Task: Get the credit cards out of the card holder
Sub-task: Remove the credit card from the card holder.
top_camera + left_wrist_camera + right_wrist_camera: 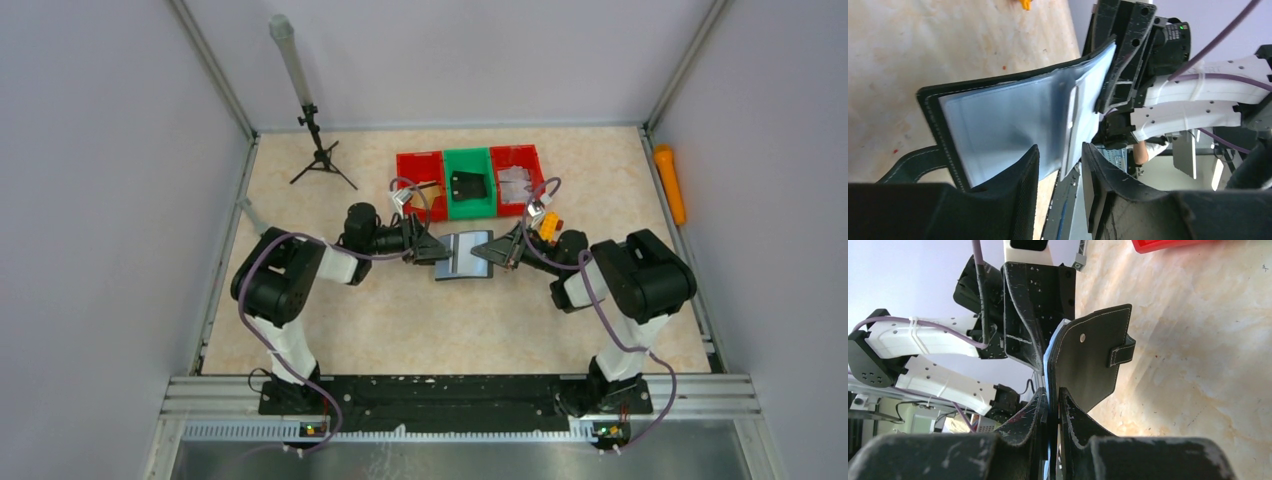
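hidden: cards indiscernible inside sleeves (1013, 120).
surface: beige marbled worktop (420, 320); grey walls (100, 150).
holder (465, 256): open, mid-worktop nearer far edge.
left hand (1060, 155): released, astride sleeves' edge.
right hand (1052, 397): grasping holder's cover.

No readable txt, labels, brands or nos. in any view. Nothing legible on card holder (1088, 365) or bins (468, 180).
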You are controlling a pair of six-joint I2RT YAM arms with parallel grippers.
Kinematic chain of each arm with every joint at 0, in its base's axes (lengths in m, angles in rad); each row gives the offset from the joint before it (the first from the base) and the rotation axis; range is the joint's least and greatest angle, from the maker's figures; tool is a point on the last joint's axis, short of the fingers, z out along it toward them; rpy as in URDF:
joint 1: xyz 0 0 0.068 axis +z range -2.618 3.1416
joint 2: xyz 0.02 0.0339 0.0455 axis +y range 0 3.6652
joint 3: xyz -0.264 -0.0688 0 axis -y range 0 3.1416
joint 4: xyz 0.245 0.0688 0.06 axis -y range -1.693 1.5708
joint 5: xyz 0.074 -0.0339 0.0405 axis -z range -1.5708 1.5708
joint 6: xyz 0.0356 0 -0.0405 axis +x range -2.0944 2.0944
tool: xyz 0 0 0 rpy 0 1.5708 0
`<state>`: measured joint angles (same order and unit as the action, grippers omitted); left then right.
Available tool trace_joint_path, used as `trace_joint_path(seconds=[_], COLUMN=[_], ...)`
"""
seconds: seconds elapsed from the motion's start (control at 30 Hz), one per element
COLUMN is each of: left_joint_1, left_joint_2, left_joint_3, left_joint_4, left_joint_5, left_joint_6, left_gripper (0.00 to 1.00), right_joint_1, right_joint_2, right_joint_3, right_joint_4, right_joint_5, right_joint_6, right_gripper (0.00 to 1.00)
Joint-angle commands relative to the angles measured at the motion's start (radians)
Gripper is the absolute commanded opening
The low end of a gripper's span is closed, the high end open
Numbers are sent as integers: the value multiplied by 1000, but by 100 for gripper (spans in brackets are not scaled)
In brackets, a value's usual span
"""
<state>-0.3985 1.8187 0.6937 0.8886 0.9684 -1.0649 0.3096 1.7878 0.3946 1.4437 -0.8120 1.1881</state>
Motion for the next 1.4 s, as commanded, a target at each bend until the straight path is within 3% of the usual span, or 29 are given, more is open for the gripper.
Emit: trace_joint_path(seconds=[0.0, 0.3, 0.5, 0.83, 1.07, 1.37], left_joint_1=[-13, -25, -24, 53, 67, 81], left_joint_2=[20, 33, 34, 12, 10, -94], left_joint_3=[6, 16, 15, -39, -45, -44], left_joint_4=[206, 217, 227, 300, 283, 4], left_joint_5=[51, 62, 65, 59, 57, 0], left_joint_6=[-89, -98, -101, -146, -140, 52], left_gripper=[39, 35, 0, 0, 0, 0], right_joint_1=[-9, -8, -8, -19, -32, -38], right_joint_2=[8, 15, 16, -15, 20, 21], right_joint_3=[16, 16, 15, 7, 7, 10], right_joint_4=[106, 141, 155, 63, 113, -9], right_joint_5=[-15, -22, -25, -6, -12, 17], right_joint_6=[15, 44, 51, 4, 41, -20], right_gripper=[0, 0, 0, 0, 0, 0])
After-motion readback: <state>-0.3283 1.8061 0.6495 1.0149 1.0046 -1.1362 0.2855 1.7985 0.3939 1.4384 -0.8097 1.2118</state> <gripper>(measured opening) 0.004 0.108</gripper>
